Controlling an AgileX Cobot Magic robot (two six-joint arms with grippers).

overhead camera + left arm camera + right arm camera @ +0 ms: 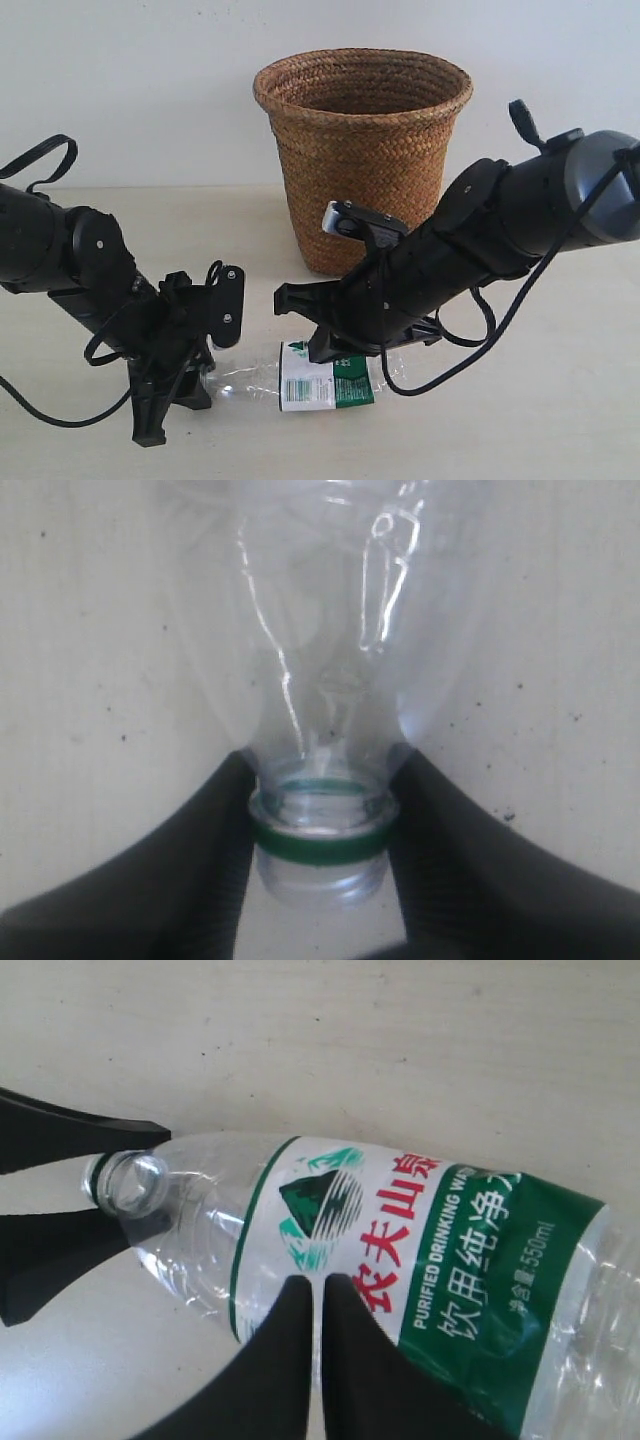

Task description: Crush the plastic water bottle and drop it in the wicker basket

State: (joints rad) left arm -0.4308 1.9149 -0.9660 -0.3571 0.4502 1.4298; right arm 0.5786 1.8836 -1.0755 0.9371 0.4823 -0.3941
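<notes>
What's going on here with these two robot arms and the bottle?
The robot is handling a plastic bottle that lies on its side on the table, in front of a wicker basket. The left hand is clamped on the bottle's open neck. The right hand, shut, sits at the label. The bottle is not in the basket yet.

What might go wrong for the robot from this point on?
The left gripper pinches the bottle only by its thin, smooth neck, so the bottle may slip or twist free. The right gripper sits closed over the round labelled side; pressing there might roll the bottle aside instead of crushing it. The basket is tall, so a low carry might bump its rim.
</notes>
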